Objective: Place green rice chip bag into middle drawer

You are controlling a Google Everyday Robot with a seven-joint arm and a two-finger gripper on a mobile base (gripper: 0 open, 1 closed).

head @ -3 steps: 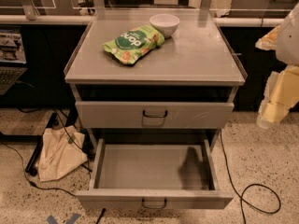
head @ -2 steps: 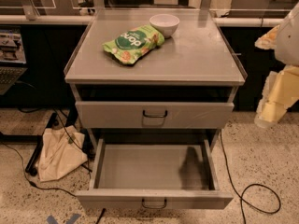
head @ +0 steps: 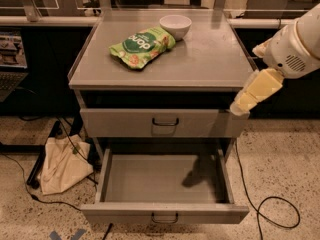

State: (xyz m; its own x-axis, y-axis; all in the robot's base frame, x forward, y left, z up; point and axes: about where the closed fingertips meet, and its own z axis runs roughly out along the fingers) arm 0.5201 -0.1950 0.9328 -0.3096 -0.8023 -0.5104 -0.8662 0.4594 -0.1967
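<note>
The gripper point(head: 242, 104) hangs at the right of the frame, its tip beside the right end of the closed upper drawer point(head: 160, 122). It is spread wide open. It has swung in leftward from the frame's edge over the last second. The green rice chip bag point(head: 142, 46) lies unmoved on the cabinet's surface point(head: 210, 59), touching the white bowl point(head: 175, 26). The middle drawer point(head: 150, 181) gapes open below, so the reach has likely begun and the pickup remains.
</note>
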